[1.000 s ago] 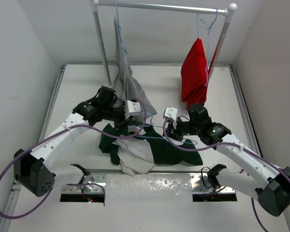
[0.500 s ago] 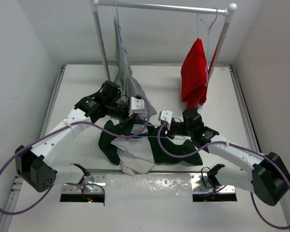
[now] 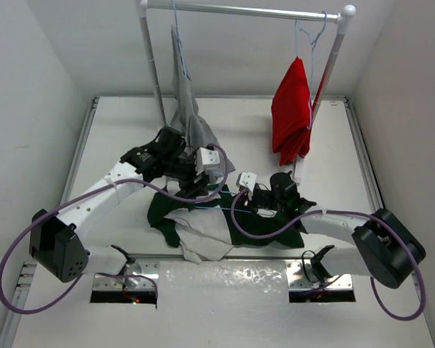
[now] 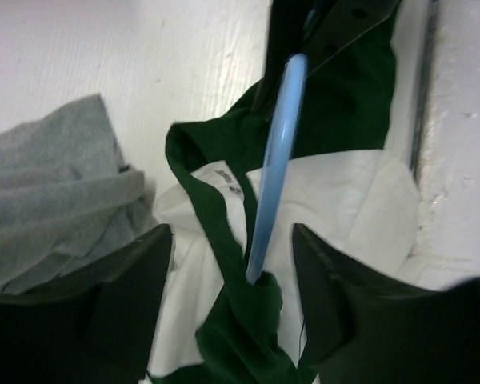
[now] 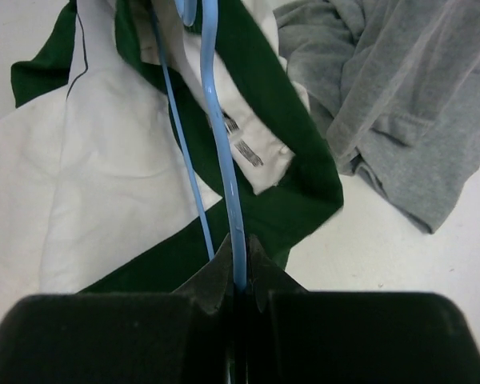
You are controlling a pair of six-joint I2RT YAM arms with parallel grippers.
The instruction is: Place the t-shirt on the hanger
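The t-shirt (image 3: pixel 203 221) lies crumpled on the table, dark green with a white panel (image 4: pixel 344 200). The pale-blue hanger (image 5: pixel 220 120) runs across its collar, also seen as a thin line (image 3: pixel 216 207) from above. My right gripper (image 5: pixel 238 264) is shut on the hanger's wire near its low end. My left gripper (image 4: pixel 232 272) is open over the neckline. The green collar (image 4: pixel 216 216) and the hanger's tip (image 4: pixel 276 160) lie between its fingers (image 4: pixel 120 296) without being pinched. From above, both grippers (image 3: pixel 197 190) (image 3: pixel 246 204) meet over the shirt's top edge.
A grey garment (image 3: pixel 187 116) hangs from the rail (image 3: pixel 239 10) and pools beside the shirt's collar (image 5: pixel 400 96). A red garment (image 3: pixel 290 109) hangs on another hanger at the right, by the slanted post (image 3: pixel 326 69). Walls close both sides.
My left gripper has opened, letting go of the shirt's collar. The right arm has moved left and lower, carrying the hanger farther over the shirt.
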